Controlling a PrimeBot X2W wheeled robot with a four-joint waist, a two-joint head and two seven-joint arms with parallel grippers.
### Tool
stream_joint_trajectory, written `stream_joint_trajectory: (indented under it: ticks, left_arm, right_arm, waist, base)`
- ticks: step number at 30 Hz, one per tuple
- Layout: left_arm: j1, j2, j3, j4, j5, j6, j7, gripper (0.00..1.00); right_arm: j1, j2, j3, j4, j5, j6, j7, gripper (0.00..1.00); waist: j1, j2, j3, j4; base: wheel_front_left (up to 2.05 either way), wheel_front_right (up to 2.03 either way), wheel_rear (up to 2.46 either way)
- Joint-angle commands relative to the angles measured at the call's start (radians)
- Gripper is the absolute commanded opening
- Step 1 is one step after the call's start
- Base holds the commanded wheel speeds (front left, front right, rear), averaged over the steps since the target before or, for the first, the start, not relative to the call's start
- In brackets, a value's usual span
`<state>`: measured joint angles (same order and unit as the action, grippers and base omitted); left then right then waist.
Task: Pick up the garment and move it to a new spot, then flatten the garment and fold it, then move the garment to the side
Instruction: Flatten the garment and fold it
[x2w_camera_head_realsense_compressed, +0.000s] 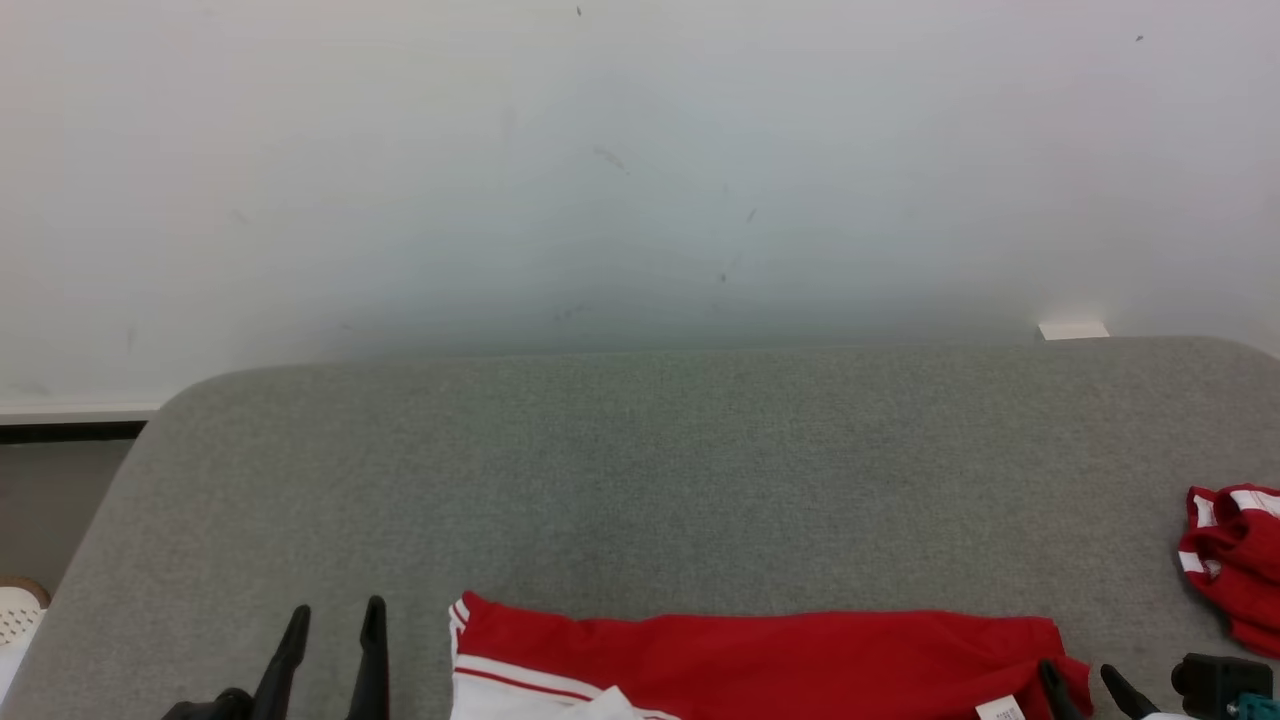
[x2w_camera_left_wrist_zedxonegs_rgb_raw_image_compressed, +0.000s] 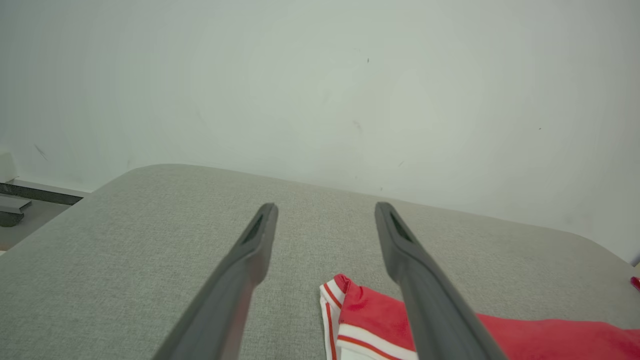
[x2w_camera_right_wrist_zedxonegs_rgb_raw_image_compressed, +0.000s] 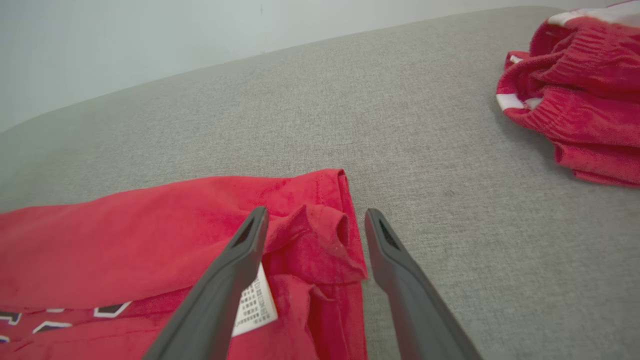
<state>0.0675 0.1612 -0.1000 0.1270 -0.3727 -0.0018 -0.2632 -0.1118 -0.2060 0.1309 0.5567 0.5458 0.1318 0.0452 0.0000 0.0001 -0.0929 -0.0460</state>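
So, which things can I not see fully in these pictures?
- Head view: the flat red garment is cut off by the bottom edge.
- Head view: the crumpled red garment is cut off by the right edge.
- Right wrist view: the label print is too small to read.

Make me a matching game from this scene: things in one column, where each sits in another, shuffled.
1 left claw
2 right claw
3 crumpled red garment
4 white label

a bunched at the grey pad's right edge
b open, at the flat red garment's right corner
c on that garment, beside a claw finger
d open, over bare pad left of that garment

Pairs: 1-d, 2-b, 3-a, 4-c
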Motion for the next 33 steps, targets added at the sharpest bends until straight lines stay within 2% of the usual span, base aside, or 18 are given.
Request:
stream_joint_trajectory:
  ticks: [1, 7, 15, 25, 28, 29, 30, 31, 32, 33]
  left_arm:
    - [-0.009, -0.004, 0.008, 0.008, 0.015, -0.008, -0.001, 1.00]
    - [-0.012, -0.019, 0.033, 0.035, 0.036, -0.034, -0.001, 1.00]
    - [-0.017, -0.033, 0.055, 0.051, 0.054, -0.054, -0.001, 1.00]
    - [-0.025, -0.041, 0.070, 0.079, 0.071, -0.076, -0.001, 1.00]
    - [-0.028, -0.042, 0.074, 0.089, 0.074, -0.082, -0.001, 1.00]
    - [-0.029, -0.043, 0.076, 0.092, 0.076, -0.083, -0.001, 1.00]
    - [-0.029, -0.044, 0.078, 0.093, 0.076, -0.085, -0.001, 1.00]
    - [-0.029, -0.045, 0.079, 0.095, 0.078, -0.085, -0.001, 1.00]
    - [-0.029, -0.047, 0.081, 0.096, 0.080, -0.087, -0.001, 1.00]
    - [-0.028, -0.048, 0.082, 0.096, 0.082, -0.087, -0.001, 1.00]
  right_arm:
    - [-0.016, -0.006, 0.004, 0.016, 0.001, -0.003, 0.008, 1.00]
    - [-0.037, -0.012, 0.008, 0.104, 0.006, -0.003, 0.064, 1.00]
    - [-0.057, -0.004, 0.022, 0.165, 0.018, -0.003, 0.076, 1.00]
    - [-0.082, 0.010, 0.071, 0.254, 0.096, -0.003, 0.131, 1.00]
    - [-0.070, 0.020, 0.093, 0.277, 0.122, -0.002, 0.169, 0.58]
    - [-0.067, 0.023, 0.100, 0.276, 0.133, -0.001, 0.175, 0.39]
    - [-0.065, 0.021, 0.105, 0.271, 0.143, -0.001, 0.175, 0.16]
    - [-0.062, 0.018, 0.111, 0.261, 0.155, -0.001, 0.165, 0.10]
    - [-0.062, 0.015, 0.115, 0.252, 0.168, -0.001, 0.152, 0.00]
    - [-0.064, 0.012, 0.119, 0.242, 0.177, -0.001, 0.141, 0.00]
  waist:
    - [0.0000, -0.0001, 0.002, 0.004]
    - [0.0000, -0.0001, 0.005, 0.018]
    - [0.0000, -0.0001, 0.015, 0.026]
    - [0.0000, -0.0001, 0.031, 0.040]
    - [0.0000, -0.0001, 0.031, 0.047]
    - [0.0000, -0.0001, 0.031, 0.049]
    - [0.0000, -0.0001, 0.030, 0.050]
    - [0.0000, -0.0001, 0.030, 0.052]
    - [0.0000, -0.0001, 0.029, 0.052]
    - [0.0000, -0.0001, 0.028, 0.053]
  base:
    - [0.00, 0.00, 0.00]
    - [0.00, 0.00, 0.00]
    - [0.00, 0.00, 0.00]
    - [0.00, 0.00, 0.00]
    - [0.00, 0.00, 0.00]
    - [0.00, 0.00, 0.00]
    - [0.00, 0.00, 0.00]
    - [0.00, 0.00, 0.00]
    - [0.00, 0.00, 0.00]
    - [0.00, 0.00, 0.00]
